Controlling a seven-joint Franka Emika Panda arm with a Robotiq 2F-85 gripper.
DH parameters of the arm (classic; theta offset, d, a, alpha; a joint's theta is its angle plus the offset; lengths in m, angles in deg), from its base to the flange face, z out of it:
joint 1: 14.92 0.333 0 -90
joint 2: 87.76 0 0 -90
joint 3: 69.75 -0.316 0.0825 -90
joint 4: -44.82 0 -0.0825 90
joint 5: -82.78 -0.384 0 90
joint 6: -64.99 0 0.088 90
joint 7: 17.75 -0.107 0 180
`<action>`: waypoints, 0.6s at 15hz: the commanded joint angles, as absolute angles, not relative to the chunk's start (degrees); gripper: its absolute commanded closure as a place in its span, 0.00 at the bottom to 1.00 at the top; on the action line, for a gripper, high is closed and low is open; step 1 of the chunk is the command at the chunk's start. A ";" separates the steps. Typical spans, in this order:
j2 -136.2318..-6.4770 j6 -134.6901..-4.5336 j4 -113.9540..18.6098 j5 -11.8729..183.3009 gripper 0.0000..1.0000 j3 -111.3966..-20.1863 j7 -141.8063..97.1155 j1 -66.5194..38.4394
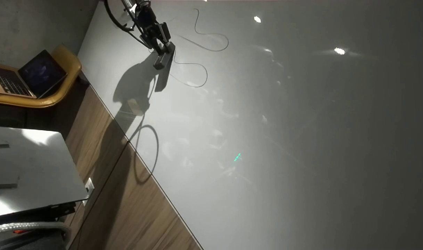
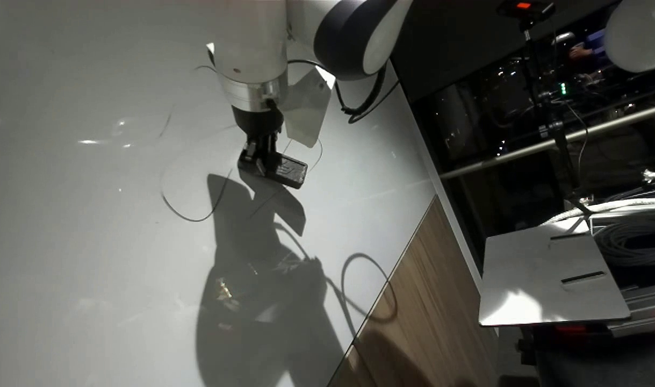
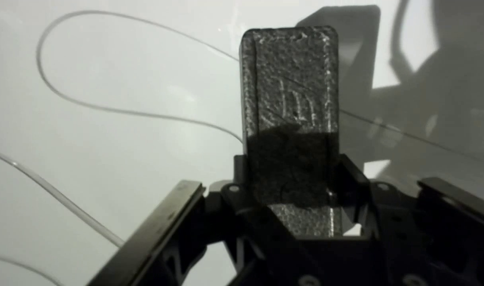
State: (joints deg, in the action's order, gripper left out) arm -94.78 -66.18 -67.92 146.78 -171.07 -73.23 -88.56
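Note:
My gripper [image 3: 293, 174] is shut on a dark, rectangular, eraser-like block [image 3: 291, 87], with its fingers [image 3: 240, 171] pressed to the two long sides. The block has a rough, speckled face and points forward out of the jaws in the wrist view. Both exterior views show the block [image 1: 162, 61] at the arm's end, over a glossy white surface [image 1: 284, 139]. Its shadow is offset, so it looks raised or tilted; contact cannot be told. Thin dark looping lines [image 3: 146, 115] run under and beside the block; whether drawn or cord is unclear.
Wood panelling [image 1: 155, 208] borders the white surface. A laptop [image 1: 41, 74] rests on a yellow chair [image 1: 58, 99] beyond that edge. Nearby stands a grey metal plate [image 2: 547, 290], with a tripod [image 2: 558, 140] behind it. A black cable [image 2: 367, 105] hangs from the arm.

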 commanded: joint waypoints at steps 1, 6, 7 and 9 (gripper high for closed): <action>-84.38 -61.32 -69.13 153.85 0.71 -165.32 -74.48 -85.49; -75.47 -62.92 -67.30 160.65 0.71 -170.75 -74.80 -93.93; -73.68 -61.40 -66.77 161.56 0.71 -174.35 -74.25 -95.94; -69.63 -58.04 -67.00 164.48 0.71 -181.57 -73.93 -100.28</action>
State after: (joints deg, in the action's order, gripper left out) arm -75.87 -60.61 -70.06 157.14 -173.79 -74.69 -93.53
